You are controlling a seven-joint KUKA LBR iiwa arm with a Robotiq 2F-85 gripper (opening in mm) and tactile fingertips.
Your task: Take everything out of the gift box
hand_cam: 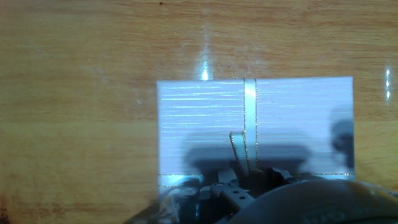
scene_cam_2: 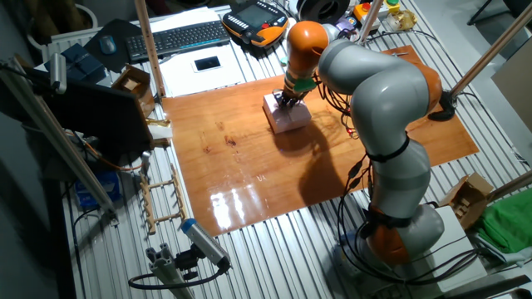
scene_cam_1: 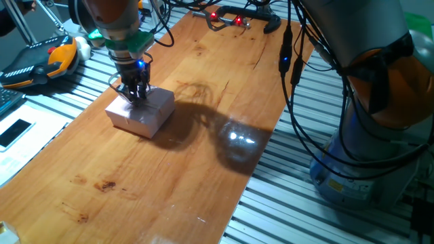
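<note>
The pale pink gift box (scene_cam_1: 144,115) stands on the wooden table with its lid on. It also shows in the other fixed view (scene_cam_2: 288,119). The hand view looks straight down on the lid (hand_cam: 199,118), which has a thin ribbon (hand_cam: 250,106) across it and a bow loop rising at its near edge. My gripper (scene_cam_1: 133,93) is down on the lid's top, with its fingers close together around the ribbon bow (hand_cam: 237,146). The gripper also shows in the other fixed view (scene_cam_2: 288,100) and at the bottom of the hand view (hand_cam: 249,180). The box's contents are hidden under the lid.
An orange teach pendant (scene_cam_1: 41,61) lies off the table's left edge. Black cables and a device with red lights (scene_cam_1: 227,18) lie at the far end of the table. A keyboard (scene_cam_2: 179,35) and a small cardboard box (scene_cam_2: 133,81) are beyond the table. The arm's base (scene_cam_2: 399,232) stands beside the table.
</note>
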